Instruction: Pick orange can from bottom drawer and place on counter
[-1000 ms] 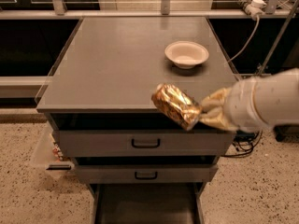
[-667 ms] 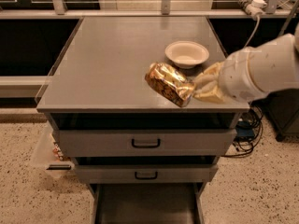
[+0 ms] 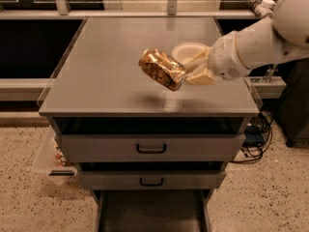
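The orange can [image 3: 161, 69] is orange-gold and brown and shiny. It lies tilted on its side in the air, held above the counter [image 3: 106, 71]. My gripper [image 3: 186, 71] comes in from the right on a white arm and is shut on the can's right end. A shadow of the can falls on the counter just below it. The bottom drawer [image 3: 150, 216] stands pulled open at the bottom of the cabinet, with a bare dark floor showing.
A pale bowl [image 3: 188, 52] sits on the counter right behind the can and gripper. Two upper drawers with black handles [image 3: 151, 149] are shut. Clear acrylic guards [image 3: 48, 88] edge the counter. Cables [image 3: 258, 134] lie on the floor at right.
My gripper has carried the can up and to the left, from the counter's front right edge to over the counter's middle, in front of the bowl.
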Tool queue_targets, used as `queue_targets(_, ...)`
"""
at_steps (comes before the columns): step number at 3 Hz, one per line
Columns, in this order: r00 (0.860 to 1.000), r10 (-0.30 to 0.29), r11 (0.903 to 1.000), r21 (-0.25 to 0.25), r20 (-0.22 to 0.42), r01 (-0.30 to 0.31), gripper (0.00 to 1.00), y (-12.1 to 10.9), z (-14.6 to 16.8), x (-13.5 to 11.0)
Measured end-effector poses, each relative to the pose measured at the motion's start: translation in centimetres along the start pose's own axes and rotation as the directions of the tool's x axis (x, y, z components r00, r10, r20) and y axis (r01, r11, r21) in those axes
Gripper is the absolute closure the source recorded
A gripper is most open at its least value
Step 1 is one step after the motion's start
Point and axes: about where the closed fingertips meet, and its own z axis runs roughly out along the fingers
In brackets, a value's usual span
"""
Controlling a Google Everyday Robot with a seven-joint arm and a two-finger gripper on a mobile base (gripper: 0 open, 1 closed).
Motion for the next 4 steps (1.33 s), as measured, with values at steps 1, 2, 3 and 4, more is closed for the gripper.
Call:
queue_targets(1,0.999,0.004,0.9986,-0.052,0.042,-0.002,1.0,-0.8,3.2,-0.3)
queue_targets(2,0.999,0.005,0.9984,-0.056,0.045,-0.002,0.82,-0.8,3.5,-0.2)
queue_targets(3,0.998,0.036,0.9979,-0.055,0.058,-0.033,0.58,0.9,4.3,0.4)
queue_targets(4,0.995,0.091,0.9957,-0.022,0.03,-0.09,0.36,1.9,4.9,1.8)
